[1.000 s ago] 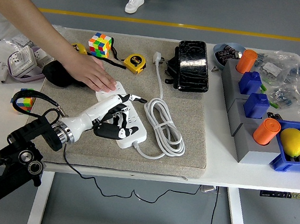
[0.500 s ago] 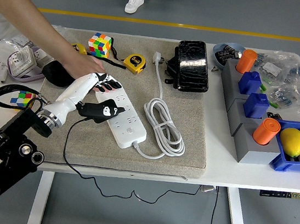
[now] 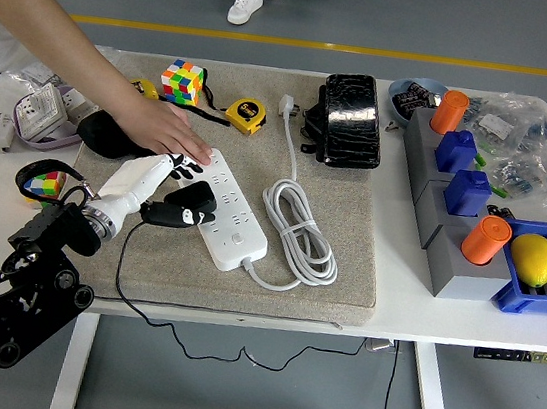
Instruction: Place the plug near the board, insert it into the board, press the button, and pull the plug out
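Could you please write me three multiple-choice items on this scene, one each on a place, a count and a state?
1. Where does the person's hand rest?
A. on the far end of the power strip
B. on the lemon
C. on the black case

2. How many orange cylinders stand in the grey holder?
A. one
B. two
C. four

3. What does the left hand hold?
A. nothing
B. the tape measure
C. the black plug

Answers: 1 A, its palm presses there. 2 B, one far, one near. 3 C, the hand grips it beside the strip.

Black plug (image 3: 179, 214) is held in the left hand at the board's 9 o'clock edge; white board (image 3: 228, 212) (long, multi-socket) runs 11 to 5.
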